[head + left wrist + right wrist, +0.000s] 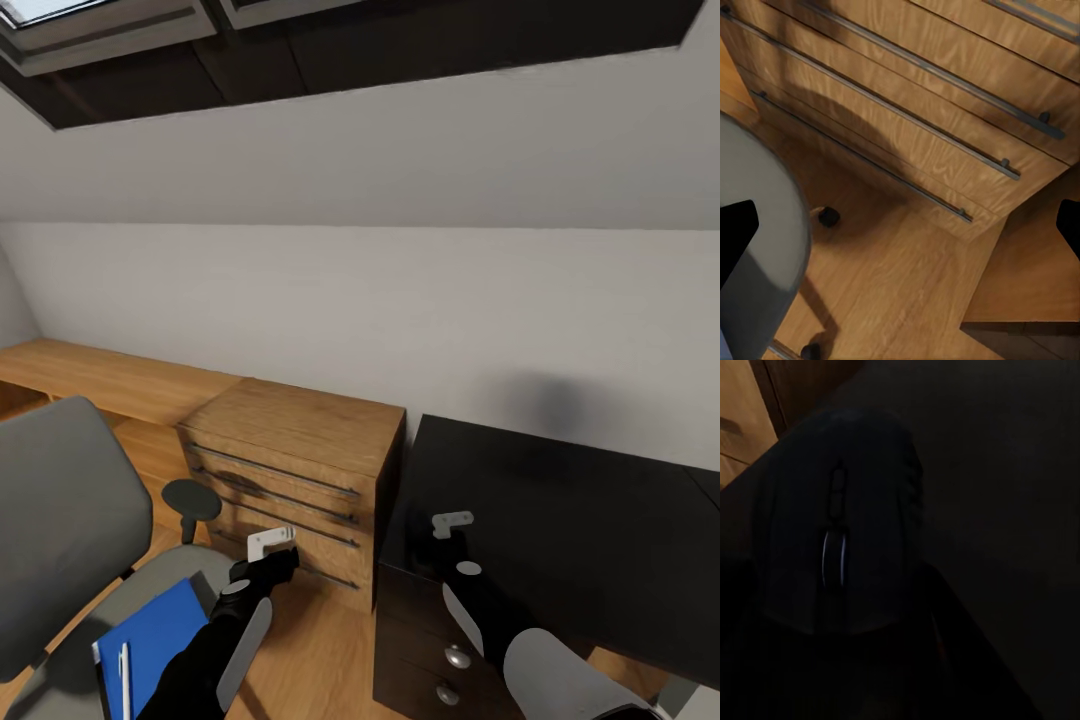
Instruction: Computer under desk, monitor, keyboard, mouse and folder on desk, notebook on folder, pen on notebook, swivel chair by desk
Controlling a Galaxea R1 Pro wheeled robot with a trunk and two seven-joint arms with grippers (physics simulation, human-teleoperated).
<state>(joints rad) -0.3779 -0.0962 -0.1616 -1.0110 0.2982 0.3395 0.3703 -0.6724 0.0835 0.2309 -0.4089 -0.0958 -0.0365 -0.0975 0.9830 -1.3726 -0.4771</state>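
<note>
The swivel chair [60, 520] stands at the left, and its grey seat edge [761, 247] is near my left gripper. On the seat lies the blue folder [155, 640] with the pale pen [125, 682] on it. My left gripper [280, 562] [900, 229] hangs open and empty between the chair and the wooden drawers. My right gripper [446, 528] is over the left end of the black desk [570, 520] [1005, 472]. The dark mouse [840, 525] looms very close between its fingers. Computer, monitor, keyboard and notebook are out of view.
A light wooden drawer unit [290, 470] [907, 112] with long bar handles stands between chair and desk. A low wooden shelf [110, 375] runs along the white wall at left. A chair caster [829, 217] rests on the wood floor. Black desk drawers [440, 660] face me.
</note>
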